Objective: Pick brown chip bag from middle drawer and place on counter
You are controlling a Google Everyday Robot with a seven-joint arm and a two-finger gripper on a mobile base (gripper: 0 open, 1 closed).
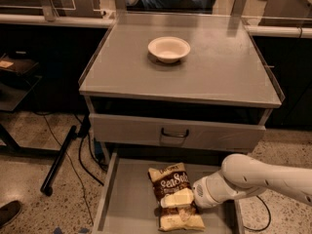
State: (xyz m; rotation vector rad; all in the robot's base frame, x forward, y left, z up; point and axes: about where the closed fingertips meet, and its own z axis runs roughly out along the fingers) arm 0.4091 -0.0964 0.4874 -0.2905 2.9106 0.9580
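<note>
The brown chip bag [169, 182] lies flat on the floor of the open middle drawer [127, 204], its pale yellow top end towards the cabinet. My gripper [179, 204] comes in from the right on a white arm and sits low over the bag's lower half. It is open, with one pale finger [176, 198] lying across the bag. The bag rests on the drawer floor. The counter [219, 74] is the grey cabinet top above.
A white bowl [168, 48] stands on the counter near its back middle. The shut upper drawer front with a dark handle [174, 133] overhangs the back of the open drawer. Cables and a black stand leg [58, 162] lie on the floor at left.
</note>
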